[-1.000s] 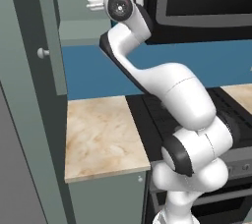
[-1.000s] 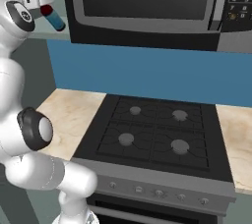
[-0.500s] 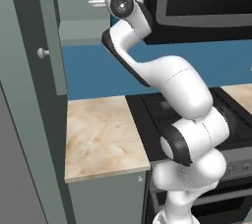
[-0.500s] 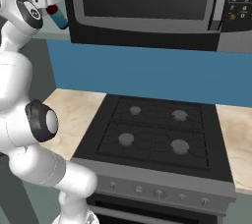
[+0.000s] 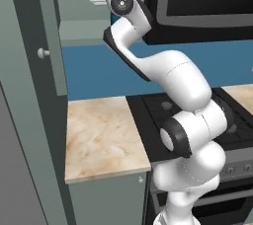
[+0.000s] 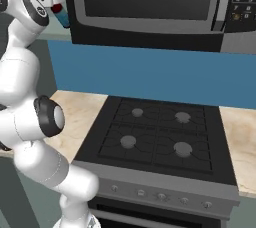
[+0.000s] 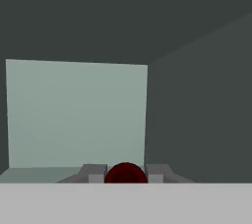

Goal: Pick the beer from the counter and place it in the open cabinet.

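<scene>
I have the gripper [image 7: 126, 171] clamped on the beer [image 7: 126, 174], its red cap sitting between my fingers [image 7: 94, 172], neck pointing toward me. The cabinet [image 7: 76, 112] recess lies straight ahead, so I judge the next move is forward and up.

I can't read any wording anywhere right now. The microwave keypad [image 6: 242, 2], well off to the right of my fingers, shows small pale digits. The beer [image 6: 61, 15] between my fingers shows a blue label with no legible print.
</scene>
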